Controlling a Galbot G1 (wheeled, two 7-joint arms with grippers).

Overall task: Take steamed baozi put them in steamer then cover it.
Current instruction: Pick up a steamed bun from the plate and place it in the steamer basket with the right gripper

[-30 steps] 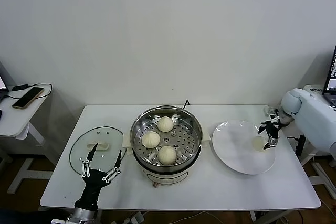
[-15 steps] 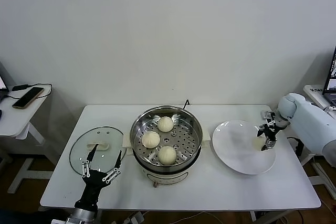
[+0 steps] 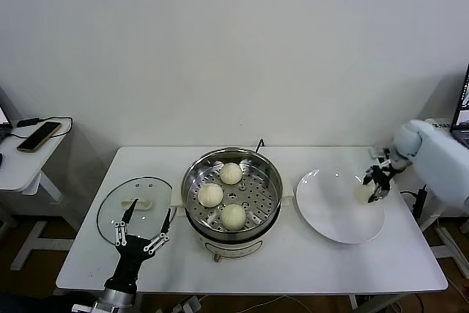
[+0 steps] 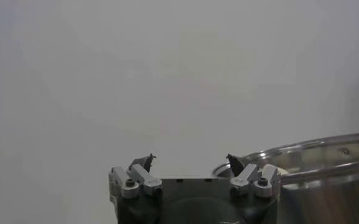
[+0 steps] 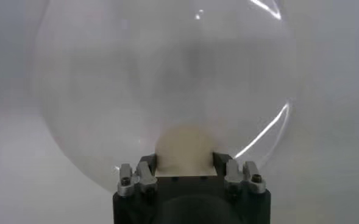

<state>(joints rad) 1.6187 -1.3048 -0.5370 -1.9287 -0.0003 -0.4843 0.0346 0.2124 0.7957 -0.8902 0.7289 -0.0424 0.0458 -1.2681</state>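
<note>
Head view: three baozi [image 3: 233, 215] sit in the steamer [image 3: 231, 194]. The fourth bun [image 3: 364, 193] lies on the plate [image 3: 337, 207], with the right pincer [image 3: 377, 185] around it. The left pincer [image 3: 139, 237] hovers open beside the cover [image 3: 137, 207] on the desk [image 3: 293, 262].

Left wrist view: its fingers [image 4: 141, 163] are spread, empty.

Right wrist view: the fingers [image 5: 147, 164] flank the bun [image 5: 185, 146], seemingly gripping. Squeeze gently and lift straight, I'd judge, clear of the plate rim.

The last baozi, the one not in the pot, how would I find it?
Look at the white table, then right of the steel steamer to the flat white plate. At the plate's far right edge sits one cream baozi, the only bun outside the steamer, with the right pincer closed around it.
</note>
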